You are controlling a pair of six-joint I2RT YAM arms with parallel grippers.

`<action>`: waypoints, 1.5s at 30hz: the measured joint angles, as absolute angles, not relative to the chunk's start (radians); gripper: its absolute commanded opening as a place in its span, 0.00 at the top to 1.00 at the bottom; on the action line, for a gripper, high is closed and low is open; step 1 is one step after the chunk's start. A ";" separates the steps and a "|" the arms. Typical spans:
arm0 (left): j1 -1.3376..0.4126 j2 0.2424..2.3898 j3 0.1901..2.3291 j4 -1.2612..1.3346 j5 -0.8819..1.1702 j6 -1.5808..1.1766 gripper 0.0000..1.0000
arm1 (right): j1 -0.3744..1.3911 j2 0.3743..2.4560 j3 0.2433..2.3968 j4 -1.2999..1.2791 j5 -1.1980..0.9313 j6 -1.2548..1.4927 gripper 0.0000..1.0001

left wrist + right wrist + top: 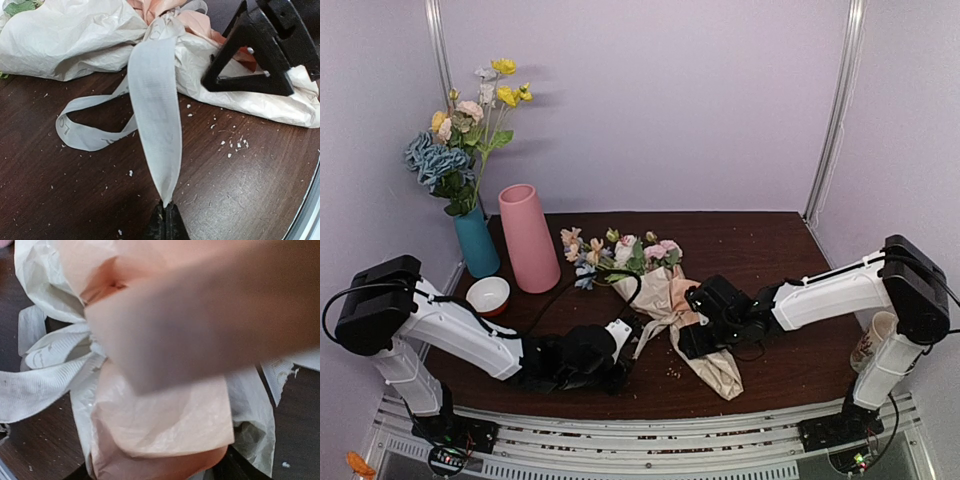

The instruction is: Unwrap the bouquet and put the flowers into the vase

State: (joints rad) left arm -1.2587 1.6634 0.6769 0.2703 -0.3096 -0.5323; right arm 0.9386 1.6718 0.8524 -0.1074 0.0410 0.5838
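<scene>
The bouquet lies on its side mid-table. Its flowers point toward the tall pink vase, which stands upright at the back left. My left gripper is shut on the end of the cream ribbon, which runs slack up to the knot on the paper. My right gripper sits over the cone's waist, and its black fingers rest on the wrapping. In the right wrist view the peach paper fills the space between the jaws and hides the fingertips.
A teal vase with yellow flowers and a blue hydrangea stands left of the pink vase. A small red-and-white bowl sits in front of it. A patterned cup stands by the right arm's base. White crumbs dot the dark wooden table.
</scene>
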 measured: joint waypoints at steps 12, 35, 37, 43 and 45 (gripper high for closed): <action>-1.255 1.757 0.762 0.302 -0.290 -0.455 1.00 | 0.881 1.705 0.829 -0.022 0.155 0.745 0.58; -1.218 1.615 0.617 0.285 -0.204 -0.448 1.00 | 0.715 1.671 0.771 0.029 0.171 0.781 0.59; -1.218 1.567 0.596 0.254 -0.198 -0.464 1.00 | 0.711 1.671 0.771 0.028 0.171 0.780 0.59; -1.218 1.422 0.538 0.158 -0.177 -0.511 1.00 | 0.705 1.671 0.771 0.028 0.167 0.767 0.58; -1.218 1.386 0.523 0.127 -0.171 -0.524 1.00 | 0.704 1.671 0.771 0.028 0.164 0.765 0.58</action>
